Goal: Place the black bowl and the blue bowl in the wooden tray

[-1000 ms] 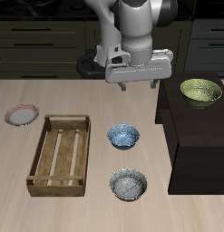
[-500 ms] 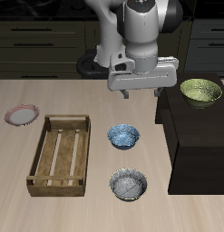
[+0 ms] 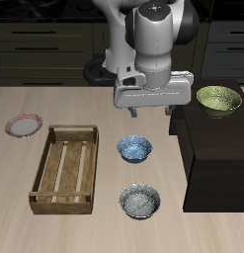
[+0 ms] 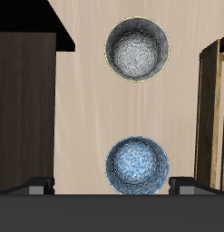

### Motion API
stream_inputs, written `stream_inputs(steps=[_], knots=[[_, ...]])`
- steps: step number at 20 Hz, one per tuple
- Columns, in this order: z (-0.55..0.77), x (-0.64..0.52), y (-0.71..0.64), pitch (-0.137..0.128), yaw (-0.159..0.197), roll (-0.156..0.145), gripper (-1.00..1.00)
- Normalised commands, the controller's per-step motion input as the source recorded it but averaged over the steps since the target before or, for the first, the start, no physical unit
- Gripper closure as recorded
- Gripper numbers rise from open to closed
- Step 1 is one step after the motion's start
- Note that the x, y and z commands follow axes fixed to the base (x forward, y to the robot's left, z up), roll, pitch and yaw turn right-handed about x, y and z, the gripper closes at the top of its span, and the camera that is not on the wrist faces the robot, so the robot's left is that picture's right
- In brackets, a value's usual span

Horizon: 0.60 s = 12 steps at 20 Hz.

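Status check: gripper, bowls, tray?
Gripper open, empty, above blue bowl. Black bowl on table. Wooden tray empty. Path unobstructed.

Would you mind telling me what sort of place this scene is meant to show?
Probably a simulated kitchen: dark cabinets with drawer handles line the back, and bowls, such as the blue bowl, and a plate sit on a wooden tabletop.
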Motion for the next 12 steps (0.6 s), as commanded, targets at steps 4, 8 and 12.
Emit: stream_inputs(steps=[4,8,12], knots=[[-0.01,0.29,-0.25,-0.001,-0.034,-0.039,-1.00],[0.12,0.25,-0.31,-0.017,-0.016,-0.045,-1.00],[0.21,0.16,-0.19,-0.029,-0.001,-0.019,-1.00]])
